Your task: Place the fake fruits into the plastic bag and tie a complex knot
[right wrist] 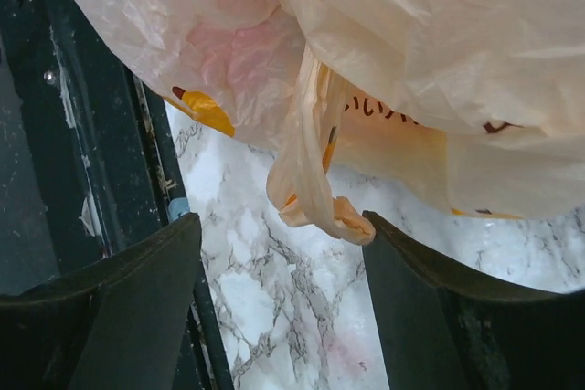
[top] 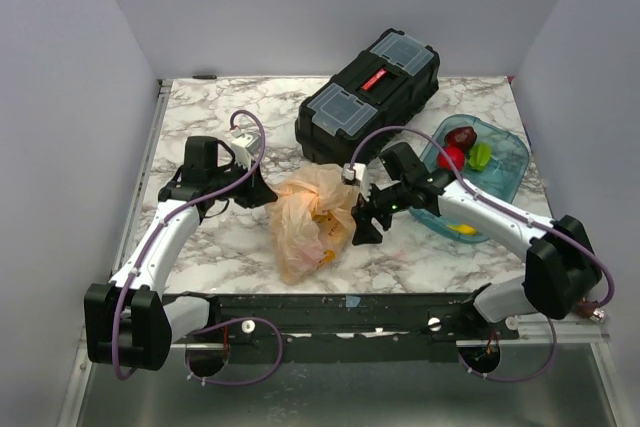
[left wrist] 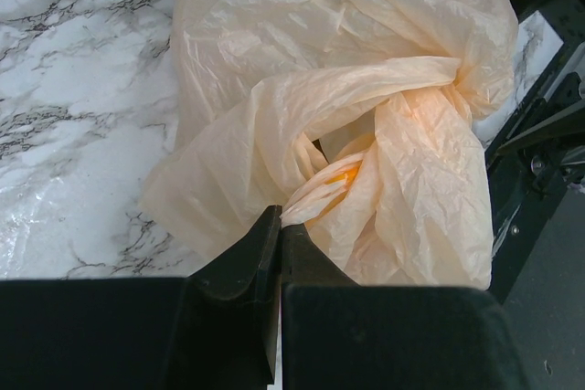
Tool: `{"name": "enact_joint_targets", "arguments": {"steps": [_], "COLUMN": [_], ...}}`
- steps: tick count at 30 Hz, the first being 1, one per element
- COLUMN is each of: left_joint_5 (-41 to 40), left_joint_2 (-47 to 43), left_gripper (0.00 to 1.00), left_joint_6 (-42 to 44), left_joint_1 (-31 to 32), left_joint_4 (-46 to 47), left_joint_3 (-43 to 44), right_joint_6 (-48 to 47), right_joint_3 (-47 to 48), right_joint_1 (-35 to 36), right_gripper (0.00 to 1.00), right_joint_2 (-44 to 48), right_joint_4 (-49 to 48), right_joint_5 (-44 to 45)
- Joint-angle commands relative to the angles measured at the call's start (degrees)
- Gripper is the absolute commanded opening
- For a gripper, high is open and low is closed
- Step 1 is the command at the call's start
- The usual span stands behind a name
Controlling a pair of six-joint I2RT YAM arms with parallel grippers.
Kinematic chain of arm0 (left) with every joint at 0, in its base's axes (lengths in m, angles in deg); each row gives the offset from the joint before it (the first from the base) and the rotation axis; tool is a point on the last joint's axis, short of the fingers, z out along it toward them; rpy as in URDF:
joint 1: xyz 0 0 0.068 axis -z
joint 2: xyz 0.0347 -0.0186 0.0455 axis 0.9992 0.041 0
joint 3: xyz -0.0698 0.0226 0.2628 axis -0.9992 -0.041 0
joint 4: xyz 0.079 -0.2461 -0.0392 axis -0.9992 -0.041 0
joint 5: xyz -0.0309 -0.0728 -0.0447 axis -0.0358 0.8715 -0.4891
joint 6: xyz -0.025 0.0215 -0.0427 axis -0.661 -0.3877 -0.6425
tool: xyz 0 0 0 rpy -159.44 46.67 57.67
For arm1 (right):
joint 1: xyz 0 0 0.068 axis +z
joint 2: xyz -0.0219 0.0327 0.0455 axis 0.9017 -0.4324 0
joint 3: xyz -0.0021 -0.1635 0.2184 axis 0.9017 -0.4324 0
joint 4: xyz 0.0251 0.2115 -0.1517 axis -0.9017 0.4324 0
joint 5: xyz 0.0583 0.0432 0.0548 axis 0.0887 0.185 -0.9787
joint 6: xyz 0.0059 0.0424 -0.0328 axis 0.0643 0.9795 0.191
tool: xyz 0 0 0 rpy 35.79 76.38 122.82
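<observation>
Fruits (right wrist: 206,111) dim through bag (right wrist: 439,43), tray (top: 508,169) partly behind right arm (top: 490,215)

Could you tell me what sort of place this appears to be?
Likely a robotics lab cell: plain grey walls enclose a marble-look table holding staged props, a toolbox and a tray.

Bright even light, soft shadows; the plastic bag (left wrist: 366,70) glows, table (left wrist: 55,226) slightly glossy

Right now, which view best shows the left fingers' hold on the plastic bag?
Left wrist: the left fingers pinch a twisted strip of the plastic bag close up. Top external shows the whole bag, pinch too small. Right wrist shows only another side, beyond open right fingers.
</observation>
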Motion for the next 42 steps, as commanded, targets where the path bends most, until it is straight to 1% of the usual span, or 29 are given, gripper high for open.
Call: {"name": "enact_joint_targets", "arguments": {"steps": [1, 5, 10, 13, 15, 18, 19, 20, 23, 24, 25, 26, 27, 28, 30, 31, 33, 36, 40, 41, 42], "left_joint_5": [1.8, 1.9, 2.0, 2.1, 2.1, 1.5, 1.0, 0.6, 0.1, -0.1, -0.2, -0.1, -0.1, 0.1, 0.8, 0.8, 1.0, 0.4, 0.0, -0.2, -0.4], "left_joint_2": [-0.5, -0.8, -1.8, -2.2, -2.2, -2.2, -2.1, -1.9, -1.8, -2.1, -2.2, -2.6, -2.9, -3.4, -4.3, -4.6, -4.8, -4.0, -3.2, -3.1, -2.8], "left_gripper": [0.00, 0.00, 0.00, 0.00, 0.00, 0.00, 0.00, 0.00, 0.00, 0.00, 0.00, 0.00, 0.00, 0.00, 0.00, 0.00, 0.00, 0.00, 0.00, 0.00, 0.00], "left_joint_6": [0.9, 0.9, 1.0, 1.0, 0.8, 0.2, -0.3, -0.7, -1.8, -2.3, -2.5, -2.6, -2.9, -3.1, -4.3, -5.2, -6.5, -6.8, -7.1, -7.1, -7.2], "left_joint_1": [0.1, 0.1, 0.1, 0.1, 0.1, 0.1, 0.1, 0.1, 0.2, 0.1, 0.1, 0.1, 0.1, 0.2, 0.1, 0.2, 0.3, 0.6, 0.6, 0.6, 0.6], "left_joint_4": [1.2, 1.2, 1.2, 1.2, 1.4, 1.8, 1.8, 1.8, 2.2, 2.3, 2.1, 1.8, 1.5, 1.3, 1.7, 2.2, 3.2, 3.4, 3.9, 4.1, 4.0], "left_joint_3": [0.9, 0.8, 0.0, -0.5, -0.6, -0.4, -0.1, 0.0, 0.5, 0.7, 1.0, 1.4, 1.7, 2.0, 2.1, 1.8, 1.0, 0.7, 0.7, 0.7, 0.8], "right_joint_6": [2.5, 3.4, 6.9, 6.8, 6.8, 8.4, 8.7, 8.5, 6.7, 5.8, 4.8, 3.9, 2.8, 2.5, 2.6, 2.9, 3.8, 4.4, 5.0, 5.2, 5.7], "right_joint_3": [1.9, 2.3, 2.7, 4.0, 5.4, 6.8, 7.1, 7.3, 6.8, 6.6, 6.5, 6.4, 6.1, 5.6, 3.8, 2.9, 1.9, 2.1, 1.9, 1.9, 2.1], "right_joint_1": [-0.7, -1.1, -1.9, -1.9, -1.9, -1.8, -1.7, -1.5, -1.3, -1.2, -1.2, -1.2, -1.2, -1.2, -1.2, -1.2, -0.9, -0.7, -0.7, -0.7, -0.7], "right_gripper": [0.77, 0.81, 0.89, 0.90, 0.88, 0.82, 0.78, 0.74, 0.53, 0.48, 0.45, 0.44, 0.44, 0.48, 0.72, 0.77, 0.77, 0.66, 0.52, 0.47, 0.39], "right_joint_2": [-3.7, -6.4, -7.3, -6.7, -6.8, -7.1, -7.1, -7.0, -6.9, -6.8, -6.5, -6.2, -5.6, -4.9, -3.6, -3.3, -4.1, -6.7, -7.6, -7.6, -7.7], "right_joint_4": [0.8, -2.6, -8.6, -10.8, -11.1, -12.1, -12.2, -11.9, -10.4, -9.5, -8.6, -7.4, -6.7, -6.3, -7.4, -8.7, -11.0, -13.6, -17.9, -18.4, -18.5], "right_joint_5": [-4.9, -4.0, -3.9, -5.7, -7.4, -8.3, -8.6, -8.5, -7.5, -6.8, -6.1, -5.3, -4.5, -3.5, -1.4, -0.9, -0.6, -0.6, -0.9, -1.4, -1.5]}}
